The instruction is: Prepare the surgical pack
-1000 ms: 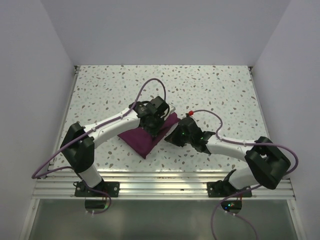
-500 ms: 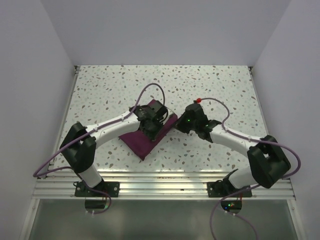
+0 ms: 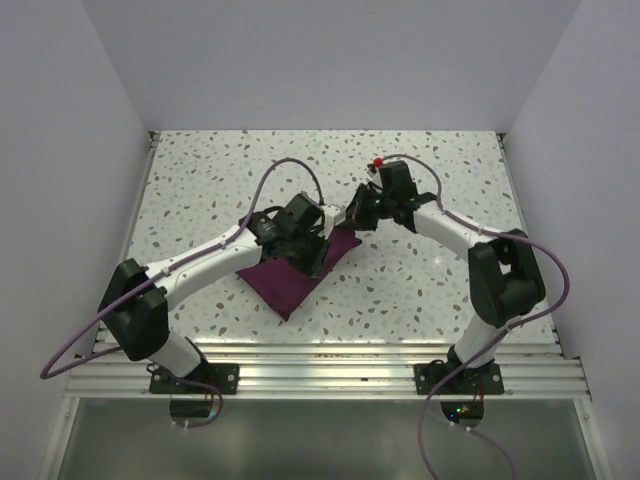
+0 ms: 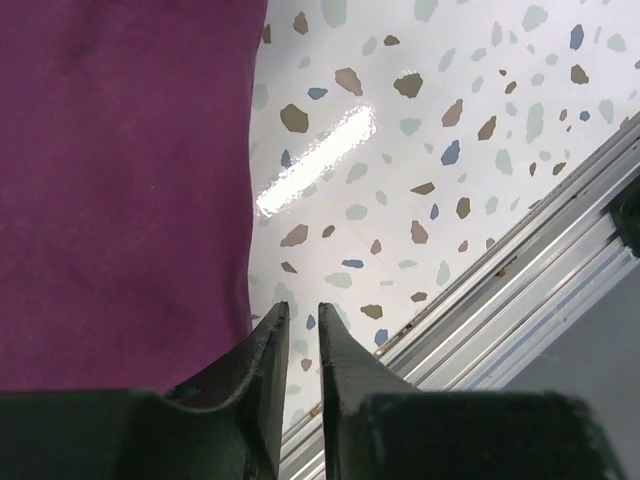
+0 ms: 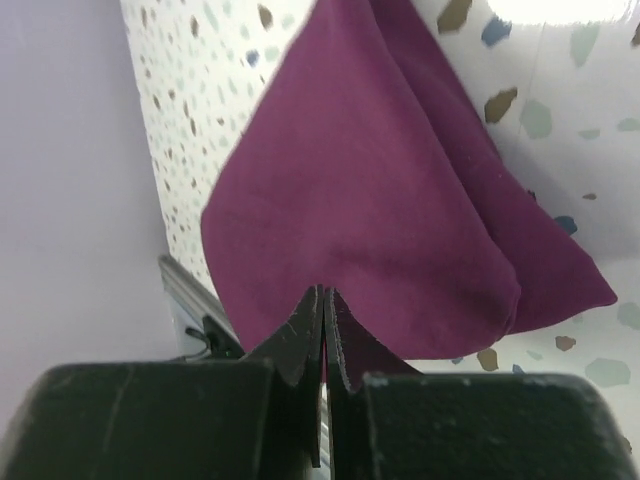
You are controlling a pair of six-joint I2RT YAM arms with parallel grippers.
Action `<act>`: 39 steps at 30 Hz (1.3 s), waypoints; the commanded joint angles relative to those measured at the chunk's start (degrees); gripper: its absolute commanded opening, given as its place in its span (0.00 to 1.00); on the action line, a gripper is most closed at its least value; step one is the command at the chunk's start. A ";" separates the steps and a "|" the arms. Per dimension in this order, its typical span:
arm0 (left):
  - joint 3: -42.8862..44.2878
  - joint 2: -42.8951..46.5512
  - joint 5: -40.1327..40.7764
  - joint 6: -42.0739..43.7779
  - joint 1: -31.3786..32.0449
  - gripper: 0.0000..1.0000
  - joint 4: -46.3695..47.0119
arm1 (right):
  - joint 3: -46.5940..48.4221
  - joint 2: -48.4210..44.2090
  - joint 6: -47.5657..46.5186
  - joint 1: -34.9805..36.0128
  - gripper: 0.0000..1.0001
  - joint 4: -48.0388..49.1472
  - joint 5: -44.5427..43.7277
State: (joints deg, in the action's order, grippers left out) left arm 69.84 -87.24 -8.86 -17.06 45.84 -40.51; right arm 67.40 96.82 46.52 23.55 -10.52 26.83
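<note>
Cloth folded on table; my left gripper slightly parted, my right gripper pressed together.
The maroon cloth lies left of the table's centre. My left gripper's fingers stand just beside its edge, and only table shows in the narrow gap between them. My right gripper's closed tips sit over the cloth near its far right corner. I cannot tell whether fabric is caught between them.

The cloth is seen as matt maroon fabric; the table is finished glossy and speckled; the rail is brushed metal.
</note>
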 commanded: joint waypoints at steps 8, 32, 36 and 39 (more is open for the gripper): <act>-14.89 -3.98 -6.43 -9.47 -3.30 0.11 12.38 | -8.76 5.66 -5.82 -4.56 0.00 2.97 12.11; -1.82 -20.78 12.63 -2.54 -12.36 0.08 6.95 | -8.50 0.31 -15.32 -10.10 0.00 -11.27 11.31; -2.16 -16.22 10.80 -3.32 -12.18 0.09 6.23 | -9.04 -1.45 -16.72 -10.19 0.00 -13.99 10.09; -5.50 -9.11 9.13 -5.52 -10.43 0.23 6.93 | -9.04 -2.77 -17.60 -10.10 0.00 -16.01 8.77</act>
State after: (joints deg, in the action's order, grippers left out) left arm 66.26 -103.98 -1.52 -21.85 34.39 -32.51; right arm 57.21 97.01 31.03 13.39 -22.72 37.19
